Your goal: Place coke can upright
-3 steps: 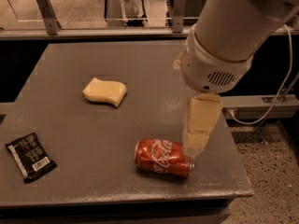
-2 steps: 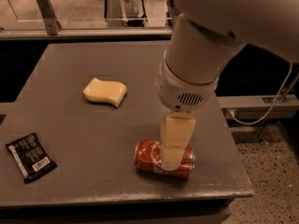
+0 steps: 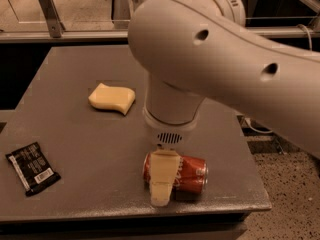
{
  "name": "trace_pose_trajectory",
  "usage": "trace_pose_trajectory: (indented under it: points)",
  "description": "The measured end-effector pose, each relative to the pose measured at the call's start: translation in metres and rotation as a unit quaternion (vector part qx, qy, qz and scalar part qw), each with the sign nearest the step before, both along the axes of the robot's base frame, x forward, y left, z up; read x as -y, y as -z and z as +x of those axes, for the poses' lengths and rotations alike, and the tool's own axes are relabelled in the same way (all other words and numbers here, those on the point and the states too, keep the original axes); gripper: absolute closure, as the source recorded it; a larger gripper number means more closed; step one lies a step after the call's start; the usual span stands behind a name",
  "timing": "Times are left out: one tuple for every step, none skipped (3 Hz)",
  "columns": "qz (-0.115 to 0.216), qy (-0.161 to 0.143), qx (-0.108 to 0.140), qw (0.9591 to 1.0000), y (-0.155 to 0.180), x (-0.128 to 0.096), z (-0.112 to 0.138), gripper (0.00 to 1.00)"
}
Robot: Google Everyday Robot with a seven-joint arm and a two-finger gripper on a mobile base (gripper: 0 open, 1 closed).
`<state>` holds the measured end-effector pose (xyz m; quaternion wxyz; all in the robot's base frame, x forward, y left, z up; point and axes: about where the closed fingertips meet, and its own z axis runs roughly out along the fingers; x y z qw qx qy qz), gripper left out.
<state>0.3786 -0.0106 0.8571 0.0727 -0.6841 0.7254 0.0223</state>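
The red coke can (image 3: 192, 173) lies on its side near the front right of the grey table (image 3: 90, 149), its long axis running left to right. My gripper (image 3: 164, 186) hangs down from the big white arm right at the can's left half. A pale part of the gripper covers the can's left part on the side facing the camera. The can's left end is mostly hidden behind it.
A pale yellow sponge (image 3: 112, 98) lies at the table's middle left. A black snack wrapper (image 3: 33, 168) lies at the front left. The can is close to the table's front edge. The floor drops away to the right.
The arm has swung left and down from the can's right side. The gripper now sits over the can's left half. The can has not moved.
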Motion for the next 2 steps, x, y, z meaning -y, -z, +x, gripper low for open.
trace_pose_trajectory:
  points:
    - [-0.024,0.022,0.003,0.9995,0.016,-0.008,-0.004,0.0]
    - [-0.043,0.026,0.006,0.9987,0.03,-0.016,-0.008,0.0]
